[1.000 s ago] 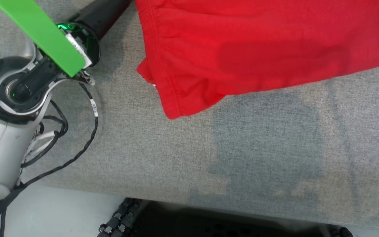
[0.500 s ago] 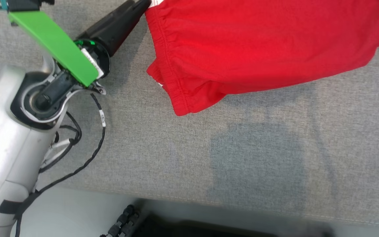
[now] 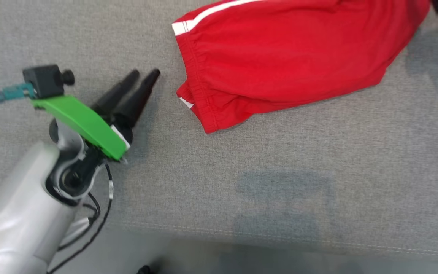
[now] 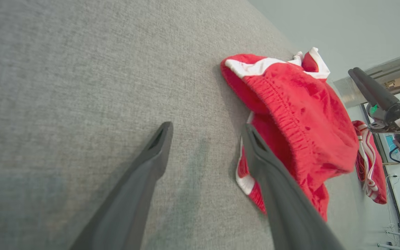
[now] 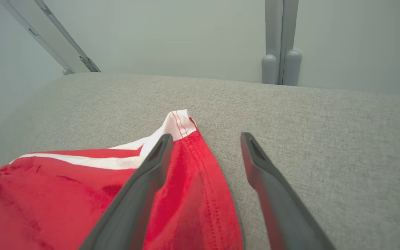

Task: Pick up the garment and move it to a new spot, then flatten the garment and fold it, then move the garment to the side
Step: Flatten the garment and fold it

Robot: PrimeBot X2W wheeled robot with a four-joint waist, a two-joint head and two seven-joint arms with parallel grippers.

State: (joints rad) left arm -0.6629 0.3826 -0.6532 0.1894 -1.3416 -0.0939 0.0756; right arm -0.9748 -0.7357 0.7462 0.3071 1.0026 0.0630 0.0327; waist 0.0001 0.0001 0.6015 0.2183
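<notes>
The left gripper (image 3: 145, 72) hovers over the grey woven fabric surface (image 3: 280, 190) with its two long dark fingers spread and nothing between them. In the left wrist view the gap between the fingers frames mostly bare grey weave. A bright green plastic bracket (image 3: 82, 121) sits on that wrist and carries a small black camera (image 3: 46, 80). Thin black cables (image 3: 101, 213) trail down beside the pale silver forearm (image 3: 17, 228).

Just beyond the left fingertips, with a strip of bare fabric between, lies the red cloth garment with white stripes and a gathered elastic waistband (image 3: 287, 64). It rests on the grey surface. Its waistband end faces the left gripper and the rest stretches away toward the upper right of the head view. In the left wrist view the garment (image 4: 300, 114) looks bunched, with a white-edged corner folded under near the surface.

The right gripper (image 5: 205, 139) is also released and holds nothing. One of its fingers hangs over the red cloth (image 5: 47, 194) near a white-tipped corner, and the other hangs over bare grey fabric (image 5: 325, 121). The pictures do not show whether the first finger touches the cloth. Behind the surface stands a pale wall with two rounded grey posts (image 5: 281, 66).
</notes>
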